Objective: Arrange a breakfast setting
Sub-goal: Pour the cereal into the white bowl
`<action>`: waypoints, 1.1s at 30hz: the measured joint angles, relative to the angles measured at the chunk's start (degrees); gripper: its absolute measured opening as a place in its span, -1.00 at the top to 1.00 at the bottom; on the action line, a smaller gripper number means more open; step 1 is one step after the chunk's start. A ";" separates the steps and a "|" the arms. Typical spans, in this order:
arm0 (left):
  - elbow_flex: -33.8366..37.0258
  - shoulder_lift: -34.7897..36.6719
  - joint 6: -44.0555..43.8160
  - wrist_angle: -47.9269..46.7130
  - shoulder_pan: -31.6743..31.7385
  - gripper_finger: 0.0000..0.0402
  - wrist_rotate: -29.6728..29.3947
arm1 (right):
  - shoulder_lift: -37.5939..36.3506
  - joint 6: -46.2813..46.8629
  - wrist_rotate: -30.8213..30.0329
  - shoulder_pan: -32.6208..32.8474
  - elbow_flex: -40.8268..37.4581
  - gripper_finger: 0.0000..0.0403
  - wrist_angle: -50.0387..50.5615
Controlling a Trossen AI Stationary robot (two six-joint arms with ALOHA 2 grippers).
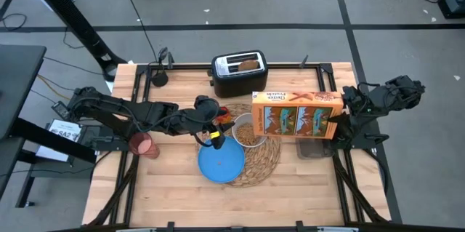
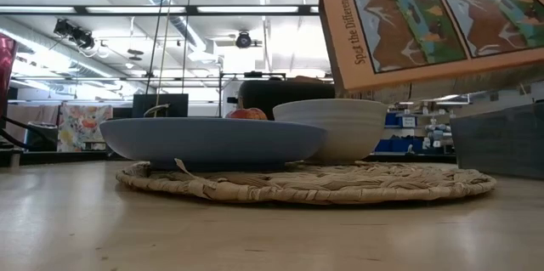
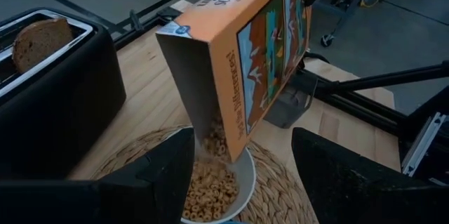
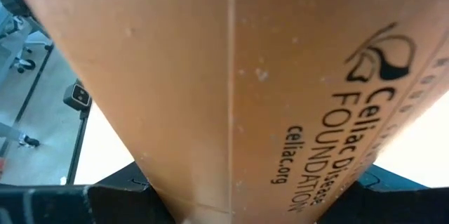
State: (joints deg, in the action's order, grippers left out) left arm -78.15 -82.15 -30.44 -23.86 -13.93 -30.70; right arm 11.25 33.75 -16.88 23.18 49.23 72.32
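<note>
1. The tabletop (image 1: 167, 188) is pale wood, and the large round woven straw placemat (image 1: 265, 161) lies near its middle; everything below is placed from that placemat.
2. A cereal box (image 1: 298, 114) is held tipped over the placemat's far right part, its open end down above the white bowl (image 3: 242, 175); cereal rings are falling from it in the left wrist view.
3. The right gripper (image 1: 340, 119) holds the box at its closed end, beyond the placemat's right edge; the jaws are clamped on the box, which fills the right wrist view.
4. The black two-slot toaster (image 1: 238, 72) stands just behind the placemat, with the toast slice (image 3: 41, 40) upright in one slot.
5. The round blue plate (image 1: 221, 161) rests on the placemat's front left part, overhanging its edge.
6. The white bowl sits on the placemat behind and right of the plate, partly full of cereal rings.
7. The left gripper (image 1: 212, 124) hovers over the placemat's left rim, close to the bowl; its jaws stand apart and empty.
8. The pink translucent cup (image 1: 142, 145) stands well left of the placemat.
9. The small red fruit (image 2: 248, 114) peeks up behind the plate, probably on the placemat's far side.
</note>
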 joint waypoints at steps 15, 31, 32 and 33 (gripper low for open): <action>0.00 0.00 1.36 6.48 0.00 -0.22 0.96 | 0.00 -0.97 -1.28 0.00 0.15 -0.20 0.45; -0.02 -5.08 2.64 13.65 -0.18 -0.22 2.85 | 0.09 0.21 0.47 -0.04 0.44 -0.20 1.72; -0.02 -5.48 2.64 13.70 -0.17 -0.22 2.87 | 0.09 0.01 0.50 -0.05 0.44 -0.20 1.41; -0.02 -5.90 2.62 14.27 -0.17 -0.22 2.96 | 0.09 -0.11 0.48 -0.04 0.44 -0.20 1.17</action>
State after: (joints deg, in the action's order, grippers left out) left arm -78.17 -88.05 -27.81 -9.59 -14.11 -27.74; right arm 11.33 33.63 -16.40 23.14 49.67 73.50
